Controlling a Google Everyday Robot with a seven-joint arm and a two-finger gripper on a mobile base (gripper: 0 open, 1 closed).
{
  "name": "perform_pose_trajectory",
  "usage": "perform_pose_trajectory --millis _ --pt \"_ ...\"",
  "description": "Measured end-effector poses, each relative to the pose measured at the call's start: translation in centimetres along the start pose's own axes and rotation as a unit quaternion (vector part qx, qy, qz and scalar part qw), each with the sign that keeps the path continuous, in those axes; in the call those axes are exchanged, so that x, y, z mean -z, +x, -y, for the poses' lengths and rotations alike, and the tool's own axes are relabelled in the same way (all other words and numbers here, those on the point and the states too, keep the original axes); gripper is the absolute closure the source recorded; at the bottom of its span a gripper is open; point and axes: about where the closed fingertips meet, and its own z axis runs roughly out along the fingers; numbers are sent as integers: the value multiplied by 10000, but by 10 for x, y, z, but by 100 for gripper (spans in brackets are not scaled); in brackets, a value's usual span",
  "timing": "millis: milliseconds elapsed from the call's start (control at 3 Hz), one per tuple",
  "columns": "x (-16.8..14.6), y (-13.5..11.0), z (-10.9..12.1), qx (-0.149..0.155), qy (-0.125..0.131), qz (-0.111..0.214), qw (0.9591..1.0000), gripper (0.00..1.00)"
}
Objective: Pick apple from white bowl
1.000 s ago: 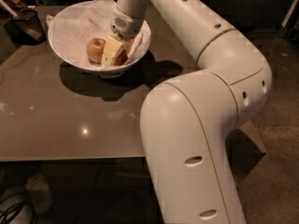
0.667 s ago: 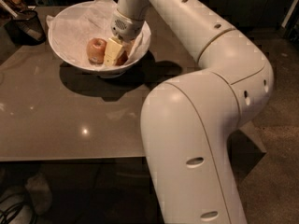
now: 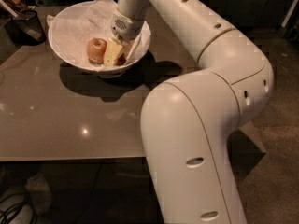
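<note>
Judging from the camera view, you should expect the apple [image 3: 123,59] to be firm, moderately heavy and slick-skinned. A round, glossy fruit like that tends to squirt out of a shallow pinch, so take it across its widest part, low enough that the contact sits at or below the middle. Only a reddish sliver of it shows, low on the right side of the white bowl [image 3: 60,50] and tucked against the crinkled paper lining. The paler apple [image 3: 96,50] lies just to its left, close enough that it could be nudged.

The gripper [image 3: 117,55] is down inside the bowl between the two fruits and hides most of the target. It is closing, but you cannot tell whether it has the apple. The arm [image 3: 196,27] reaches over the table [image 3: 56,115] from the near right, with the wrist angled steeply down over the bowl's right rim. The dark mesh cup [image 3: 25,24] stands well clear to the left.
</note>
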Motion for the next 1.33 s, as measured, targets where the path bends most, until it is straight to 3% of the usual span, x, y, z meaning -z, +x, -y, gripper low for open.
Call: perform_pose_trajectory --millis 333,1000,1333 --pt "0 0 0 0 0 0 10000 100" --pt "53 11 -16 134 415 371 9984 100" --pt "68 16 -21 198 476 447 9977 100"
